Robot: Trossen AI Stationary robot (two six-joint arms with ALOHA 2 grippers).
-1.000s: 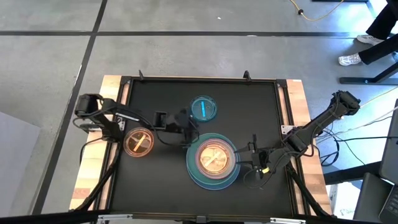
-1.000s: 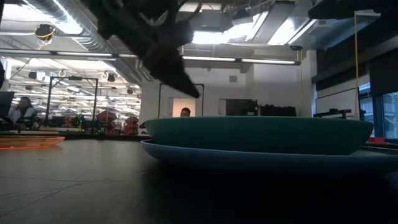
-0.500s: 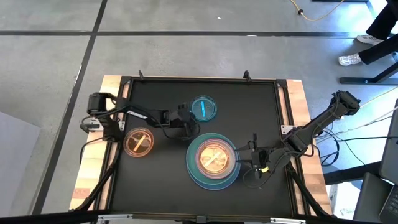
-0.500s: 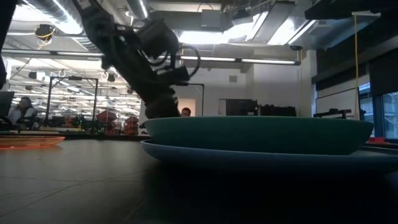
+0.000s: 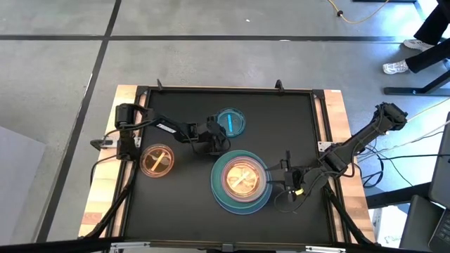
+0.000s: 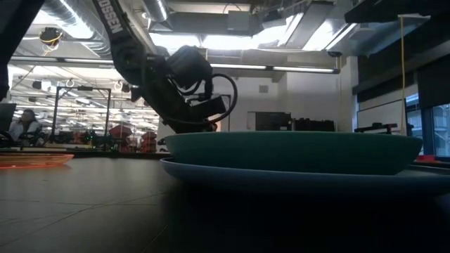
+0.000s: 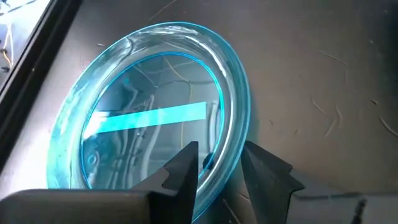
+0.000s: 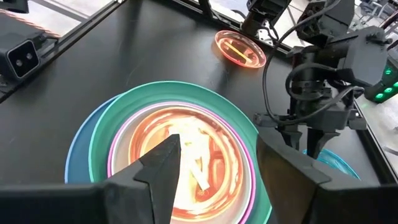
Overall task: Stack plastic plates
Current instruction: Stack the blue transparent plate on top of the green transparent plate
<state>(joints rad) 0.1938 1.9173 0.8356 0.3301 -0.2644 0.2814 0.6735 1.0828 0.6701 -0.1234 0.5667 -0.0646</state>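
Note:
A stack of plates (image 5: 240, 181) sits at the table's near middle: a large blue plate at the bottom, then teal (image 6: 288, 151), then pink, with a small pinkish-orange one on top (image 8: 186, 149). A small translucent blue plate (image 5: 230, 121) lies flat beyond it. A small orange plate (image 5: 157, 160) lies to the left. My left gripper (image 7: 221, 155) is open at the blue plate's near-left rim (image 7: 233, 134), one finger over the inside and one outside. My right gripper (image 8: 217, 155) is open beside the stack's right edge (image 5: 275, 181). My left gripper comes at the small blue plate's rim (image 7: 236, 124) from above, slanting from the table's left, one finger (image 7: 186, 165) inside the rim and one (image 7: 264, 174) outside. I cannot tell whether either finger touches it. The plate lies flat on the table.
The black mat is framed by a raised rail and wooden border (image 5: 336, 105). The orange plate (image 8: 239, 50) lies under the left arm's reach. Bare mat shows along the far and near-left sides. A person's legs show beyond the table's far right corner (image 5: 422, 42).
My left gripper has moved toward the table's far side and come down to the small blue plate. The plates and my right arm have kept still.

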